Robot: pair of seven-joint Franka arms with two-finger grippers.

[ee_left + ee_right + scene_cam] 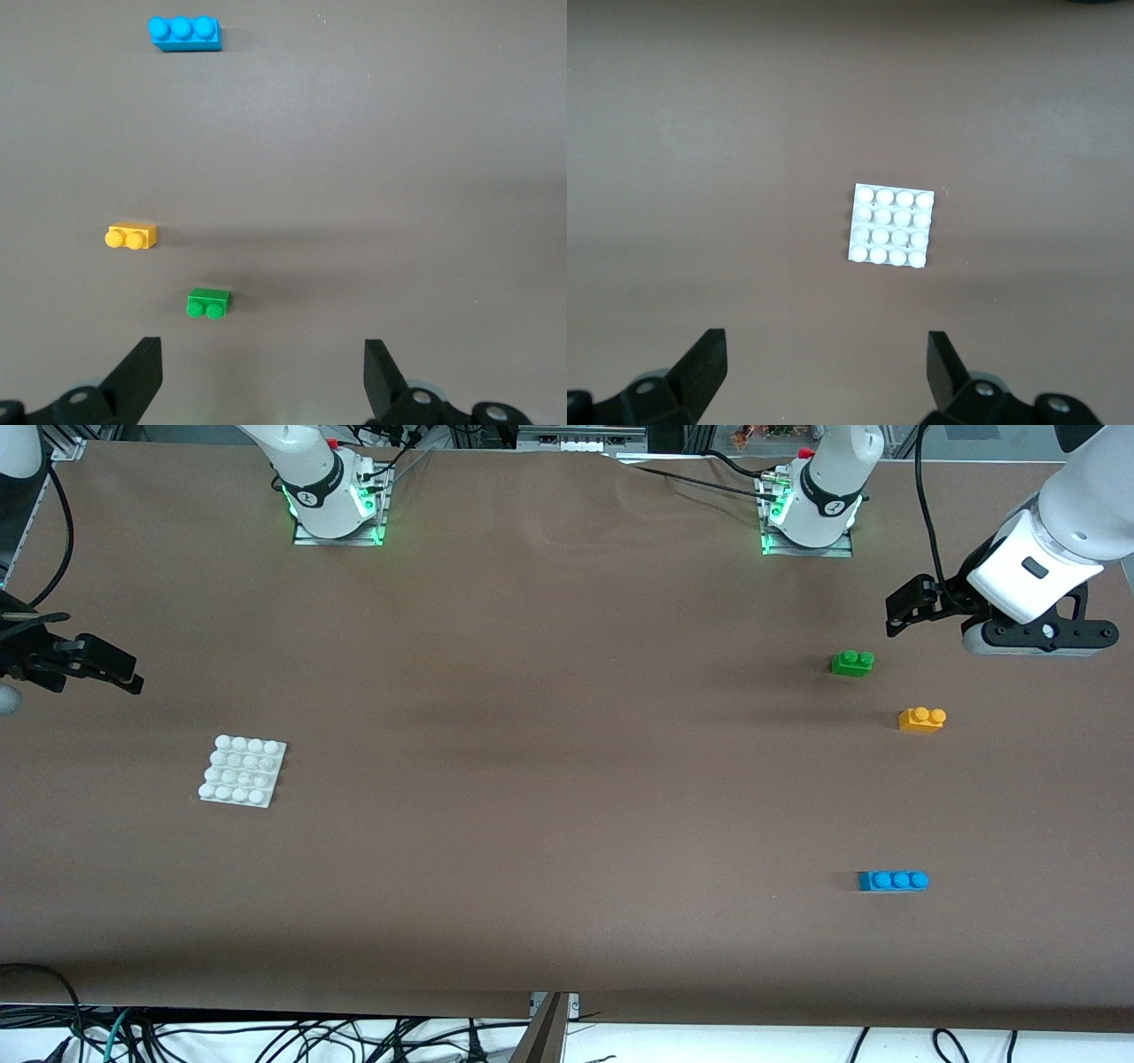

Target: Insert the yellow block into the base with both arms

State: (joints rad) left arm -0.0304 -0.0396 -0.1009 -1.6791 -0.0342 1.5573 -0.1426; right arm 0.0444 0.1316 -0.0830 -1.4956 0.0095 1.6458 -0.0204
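The yellow block [921, 719] lies on the brown table toward the left arm's end, studs up; it also shows in the left wrist view [132, 235]. The white base [242, 771] lies flat toward the right arm's end and shows in the right wrist view [891, 225]. My left gripper [908, 609] hangs open and empty over bare table beside the green brick, apart from the yellow block; its jaws stand wide in the left wrist view [263, 372]. My right gripper [111, 669] hangs open and empty over bare table beside the base [827, 367].
A green two-stud brick [852, 662] lies farther from the front camera than the yellow block, close to it [208, 303]. A blue three-stud brick [893, 880] lies nearer to the front camera [184, 34]. Both arm bases [337, 505] [808, 509] stand along the back edge.
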